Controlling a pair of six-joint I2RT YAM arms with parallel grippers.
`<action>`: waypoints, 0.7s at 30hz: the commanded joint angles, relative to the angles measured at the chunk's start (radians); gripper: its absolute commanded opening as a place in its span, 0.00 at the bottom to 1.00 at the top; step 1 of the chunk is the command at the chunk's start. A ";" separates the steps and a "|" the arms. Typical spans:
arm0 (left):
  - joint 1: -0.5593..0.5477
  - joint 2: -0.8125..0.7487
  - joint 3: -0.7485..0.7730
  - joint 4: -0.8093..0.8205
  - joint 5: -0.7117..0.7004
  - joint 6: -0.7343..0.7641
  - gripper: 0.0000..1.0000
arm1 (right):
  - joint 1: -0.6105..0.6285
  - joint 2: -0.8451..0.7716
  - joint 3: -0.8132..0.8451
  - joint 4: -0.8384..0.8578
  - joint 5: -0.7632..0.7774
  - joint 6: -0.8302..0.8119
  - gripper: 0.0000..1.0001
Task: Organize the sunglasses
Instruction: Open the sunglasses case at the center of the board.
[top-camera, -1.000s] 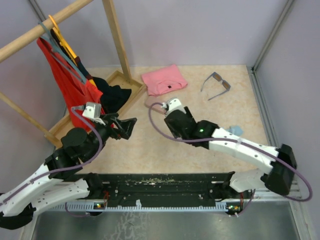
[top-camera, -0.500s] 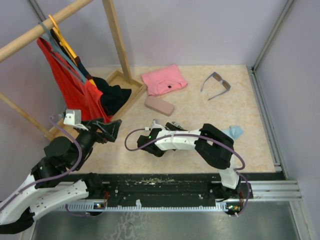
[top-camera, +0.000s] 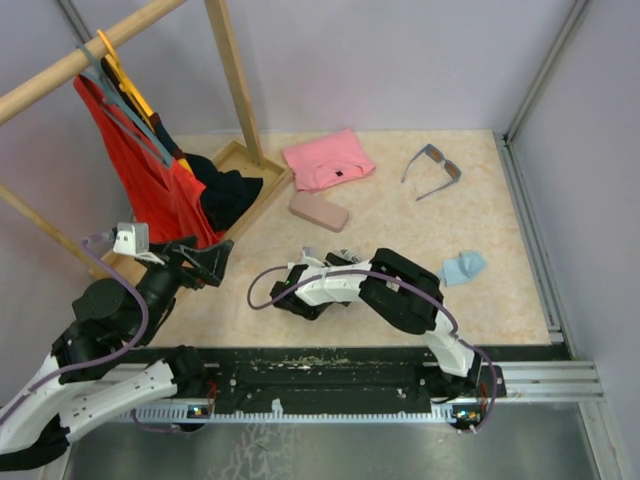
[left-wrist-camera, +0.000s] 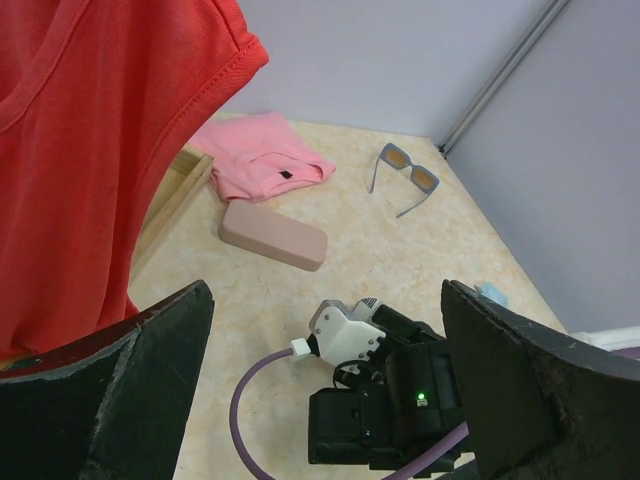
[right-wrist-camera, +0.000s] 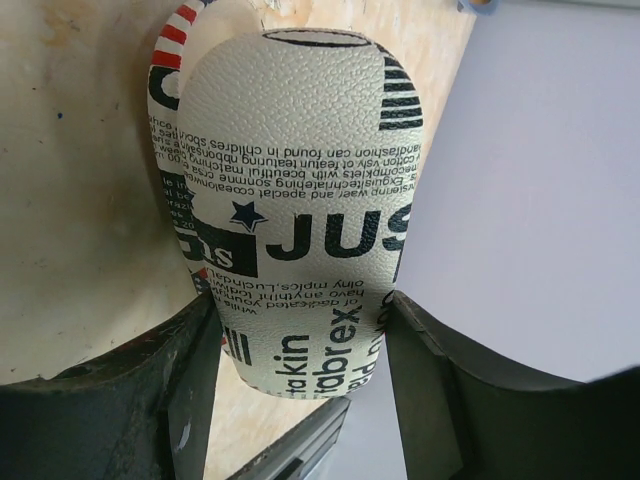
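in right fingers (right-wrist-camera: 480, 400): printed case (right-wrist-camera: 300, 200)

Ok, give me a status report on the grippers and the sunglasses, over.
Left gripper open, empty. Right gripper shut on printed case. Grey-blue sunglasses untouched at far right; second pair not in view. Pink case lies apart from them.

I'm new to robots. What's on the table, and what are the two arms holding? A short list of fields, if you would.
left gripper: open, empty
right gripper: shut on printed case
sunglasses: one pair in view, far right, untouched
pink case: mid-table, closed, near pink shirt
blue cloth: right of the right arm
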 joint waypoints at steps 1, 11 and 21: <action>-0.003 -0.014 0.020 -0.012 -0.007 0.018 1.00 | 0.027 0.005 0.034 -0.006 0.043 0.023 0.52; -0.002 -0.023 0.018 -0.021 -0.009 0.010 1.00 | 0.062 -0.040 0.034 0.082 -0.047 -0.043 0.85; -0.002 -0.032 0.036 -0.046 -0.025 0.010 1.00 | 0.108 -0.219 -0.005 0.264 -0.197 -0.155 0.93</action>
